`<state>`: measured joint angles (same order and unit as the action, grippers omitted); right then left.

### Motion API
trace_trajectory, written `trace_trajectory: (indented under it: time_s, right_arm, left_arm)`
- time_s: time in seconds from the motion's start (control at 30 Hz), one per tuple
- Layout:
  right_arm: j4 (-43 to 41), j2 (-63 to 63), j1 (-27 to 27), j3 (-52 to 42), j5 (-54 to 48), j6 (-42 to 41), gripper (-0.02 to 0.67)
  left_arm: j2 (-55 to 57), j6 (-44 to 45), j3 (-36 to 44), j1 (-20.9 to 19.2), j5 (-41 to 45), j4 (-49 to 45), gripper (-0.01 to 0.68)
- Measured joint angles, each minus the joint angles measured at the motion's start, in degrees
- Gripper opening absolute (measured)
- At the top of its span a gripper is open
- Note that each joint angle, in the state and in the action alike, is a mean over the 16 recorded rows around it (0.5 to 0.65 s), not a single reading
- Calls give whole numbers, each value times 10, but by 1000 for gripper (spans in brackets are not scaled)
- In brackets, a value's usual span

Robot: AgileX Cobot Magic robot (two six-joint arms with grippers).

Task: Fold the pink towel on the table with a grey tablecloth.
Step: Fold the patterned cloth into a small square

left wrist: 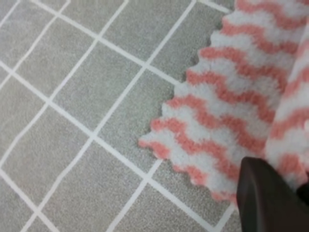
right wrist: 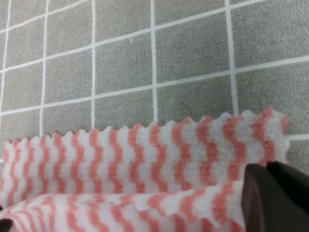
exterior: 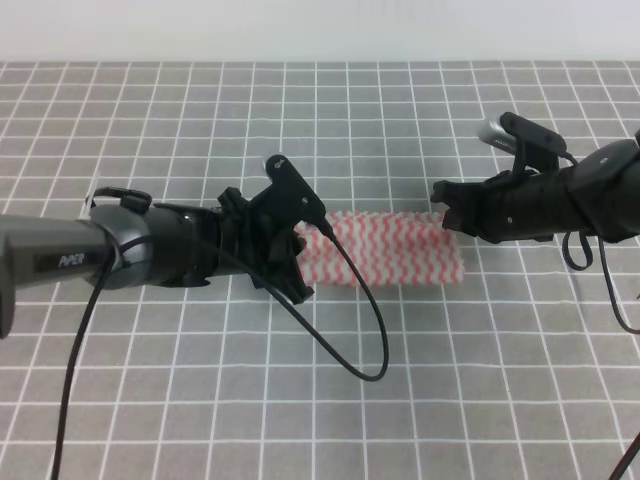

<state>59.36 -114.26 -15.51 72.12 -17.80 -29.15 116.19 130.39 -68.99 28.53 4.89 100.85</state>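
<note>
The pink towel (exterior: 390, 250) lies as a short wide strip in the middle of the table with a grey tablecloth (exterior: 330, 120). My left gripper (exterior: 303, 252) is at its left end and my right gripper (exterior: 446, 214) at its upper right corner. In the left wrist view a raised layer of the pink towel (left wrist: 227, 111) runs down to a dark finger (left wrist: 265, 203). The right wrist view shows a lifted fold of the pink towel (right wrist: 145, 154) ending at a dark finger (right wrist: 275, 203). Both grippers look shut on the cloth, though the pinch points themselves are hidden.
A black cable (exterior: 350, 340) loops from the left arm over the cloth in front of the towel. Another cable (exterior: 610, 290) hangs off the right arm. The white-lined grey grid runs to a pale wall (exterior: 320, 30) at the back.
</note>
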Motion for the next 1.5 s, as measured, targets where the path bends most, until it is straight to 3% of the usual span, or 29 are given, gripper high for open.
trace_trajectory:
  time_s: [0.47,0.83,1.1,1.5]
  right_arm:
    - [0,1,0,0,-5,-10,-15]
    - [0,0,0,0,-5,-13,-15]
    - [1,-1,0,0,-1,-14,-15]
    - [4,0,0,0,8,-14,24]
  left_arm:
    - [-2,5,-12,0,6,7,122]
    - [-2,0,-67,0,-53,5,159]
    - [-2,-60,-90,0,-74,5,144]
    - [-1,-136,-67,0,25,4,36]
